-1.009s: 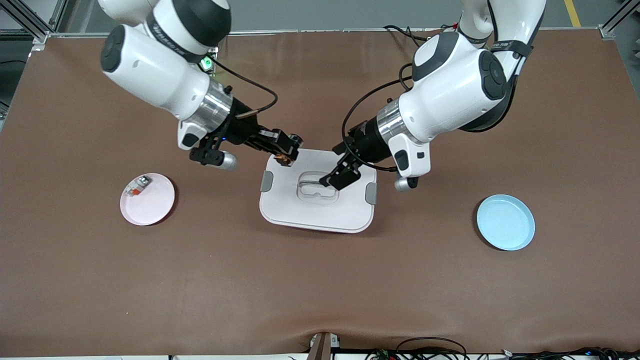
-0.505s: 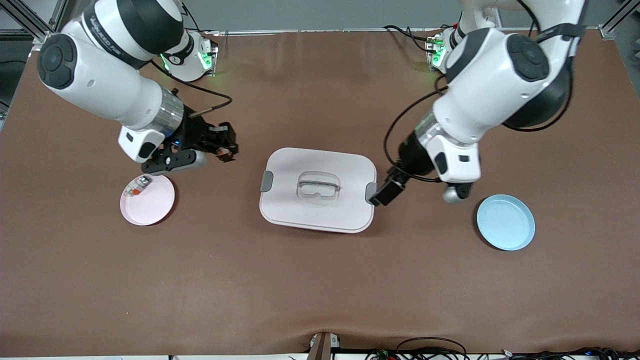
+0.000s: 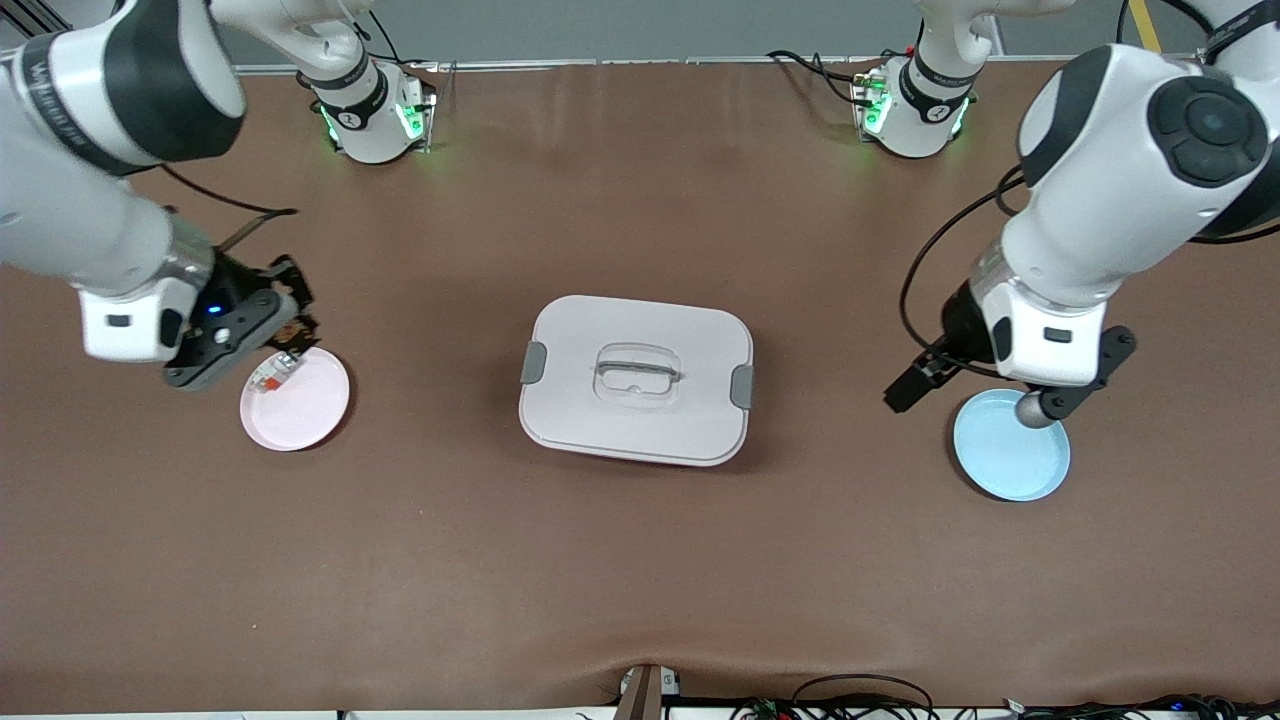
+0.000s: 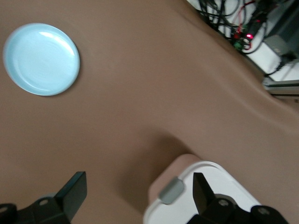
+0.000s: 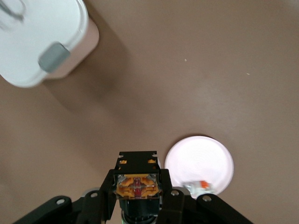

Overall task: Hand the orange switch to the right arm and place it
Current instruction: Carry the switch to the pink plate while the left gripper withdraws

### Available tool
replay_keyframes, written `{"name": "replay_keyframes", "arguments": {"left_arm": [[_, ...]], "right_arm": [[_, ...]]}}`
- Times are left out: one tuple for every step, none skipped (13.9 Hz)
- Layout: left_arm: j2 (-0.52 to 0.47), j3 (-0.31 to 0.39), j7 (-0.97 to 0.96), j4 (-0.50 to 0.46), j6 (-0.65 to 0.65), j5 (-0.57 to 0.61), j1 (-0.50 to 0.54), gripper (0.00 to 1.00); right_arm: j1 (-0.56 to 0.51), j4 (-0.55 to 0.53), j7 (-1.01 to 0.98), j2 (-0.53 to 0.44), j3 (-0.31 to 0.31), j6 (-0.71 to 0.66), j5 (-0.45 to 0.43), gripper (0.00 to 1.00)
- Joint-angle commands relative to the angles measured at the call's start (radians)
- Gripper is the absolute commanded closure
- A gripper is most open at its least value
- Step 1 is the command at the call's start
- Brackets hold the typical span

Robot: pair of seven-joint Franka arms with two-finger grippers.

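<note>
Front view: right gripper (image 3: 290,335) hangs over the table by the pink plate (image 3: 305,415) at the right arm's end; its load is barely visible here. Left gripper (image 3: 905,388) hangs beside the blue plate (image 3: 1010,455) at the left arm's end. White lidded box (image 3: 636,378) lies between the plates.
Right wrist view: fingers clamped on the orange switch (image 5: 137,179), a black block with an orange face, held above the table near the pink plate, which carries a small white-and-grey piece (image 5: 199,186).
Left wrist view: jaws spread wide, nothing between them; blue plate and a box corner in sight.
Count: two plates, one box, one switch, one small piece.
</note>
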Motion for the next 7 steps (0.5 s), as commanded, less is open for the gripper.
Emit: {"name": "replay_keyframes", "arguments": {"left_arm": [[-0.062, -0.006, 0.108, -0.011, -0.071, 0.047, 0.048, 0.00], [-0.068, -0.006, 0.166, -0.011, -0.109, 0.047, 0.070, 0.00], [-0.089, -0.006, 0.229, -0.011, -0.141, 0.047, 0.087, 0.00], [-0.102, -0.006, 0.292, -0.013, -0.163, 0.047, 0.111, 0.00], [-0.111, -0.008, 0.343, -0.013, -0.174, 0.047, 0.136, 0.00], [-0.126, -0.008, 0.392, -0.013, -0.181, 0.047, 0.157, 0.00], [-0.137, -0.008, 0.447, -0.014, -0.191, 0.047, 0.166, 0.00]], "right_arm": [[-0.053, -0.053, -0.171, -0.007, 0.018, 0.064, -0.074, 1.00], [-0.056, -0.079, -0.209, -0.007, 0.018, 0.102, -0.117, 1.00], [-0.059, -0.102, -0.235, -0.006, 0.018, 0.137, -0.144, 1.00], [-0.062, -0.126, -0.263, -0.006, 0.018, 0.174, -0.171, 1.00], [-0.071, -0.157, -0.297, -0.006, 0.018, 0.219, -0.196, 1.00], [-0.073, -0.192, -0.320, -0.006, 0.018, 0.268, -0.202, 1.00], [-0.076, -0.227, -0.331, -0.004, 0.018, 0.323, -0.204, 1.00]]}}
